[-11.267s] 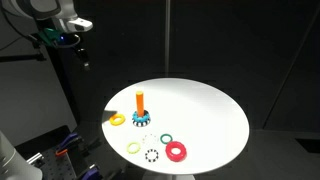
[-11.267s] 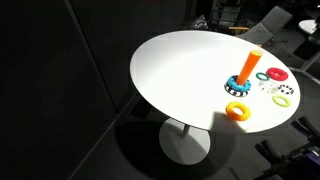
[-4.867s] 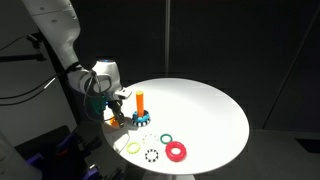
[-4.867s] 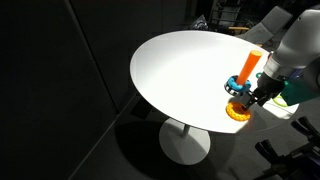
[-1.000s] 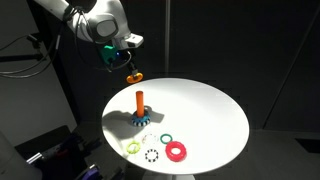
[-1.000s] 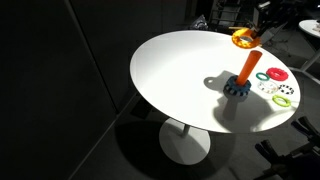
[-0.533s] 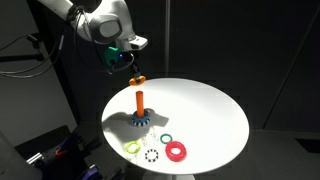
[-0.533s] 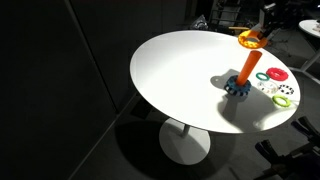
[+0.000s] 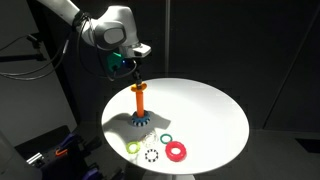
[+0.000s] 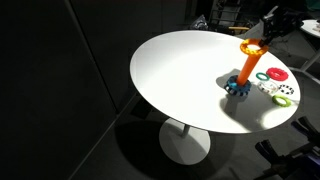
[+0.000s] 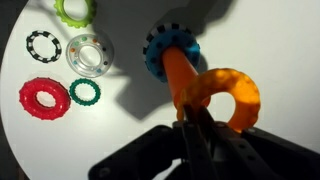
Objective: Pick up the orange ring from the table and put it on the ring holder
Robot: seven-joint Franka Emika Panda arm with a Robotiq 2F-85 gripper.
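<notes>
My gripper (image 11: 196,128) is shut on the rim of the orange ring (image 11: 230,93). It holds the ring right at the top of the ring holder's orange peg (image 11: 178,75). In the wrist view the peg's top sits at the ring's edge, and white table shows through the hole. The holder's toothed blue base (image 11: 160,48) stands on the table. In both exterior views the orange ring (image 9: 138,88) (image 10: 249,47) hangs level with the peg tip (image 9: 140,102) (image 10: 247,66), with the gripper (image 9: 134,76) (image 10: 260,37) just above it.
Loose rings lie by the holder: a red ring (image 11: 42,97), a dark green one (image 11: 85,92), a clear one (image 11: 90,55), a black-and-white one (image 11: 44,44) and a yellow-green one (image 11: 75,10). The round white table (image 9: 205,110) has bare surface behind the holder.
The gripper has picked the orange ring up from the table and carried it to the peg's top. The loose rings and the holder have not moved.
</notes>
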